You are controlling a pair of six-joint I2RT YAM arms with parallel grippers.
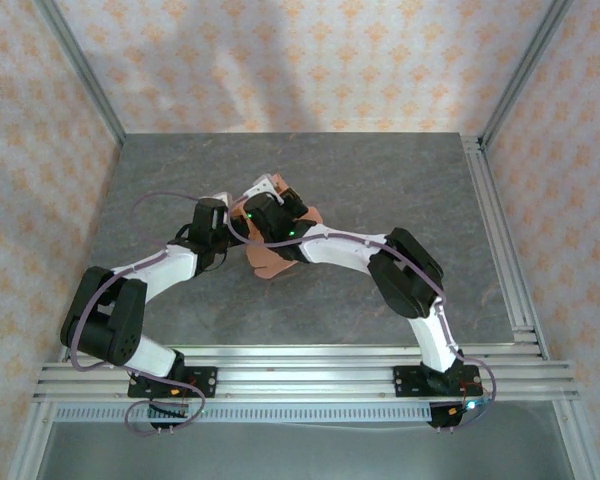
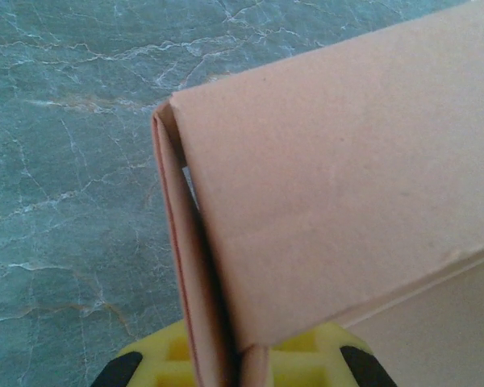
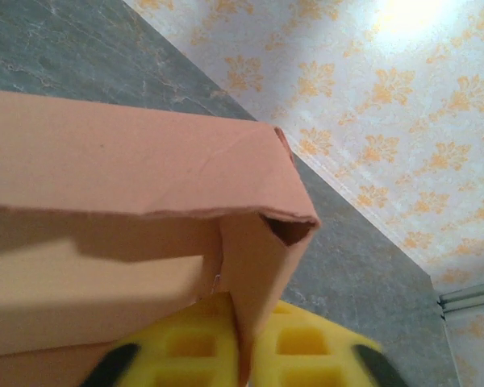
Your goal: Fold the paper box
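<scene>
I find the salmon-orange thin-card paper box [image 1: 270, 262] [image 2: 339, 177] [image 3: 105, 161] part-folded at the centre of the grey marbled table [image 1: 380, 180]. The left gripper [image 1: 218, 222] [image 2: 242, 367] sits at its 9 o'clock, with its yellow pads pinching an upright side panel. The right gripper [image 1: 270, 208] [image 3: 244, 355] sits at its 12 o'clock, pads pinching a corner wall. From overhead, both wrists partly mask the box.

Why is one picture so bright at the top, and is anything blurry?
Right wrist view: glare washes out the wallpaper at the top, and the paper box shades its lower panel. Left wrist view: the box's near face looks soft, the table sharper. Top external view: even light, faint shadow on the back wall.
</scene>
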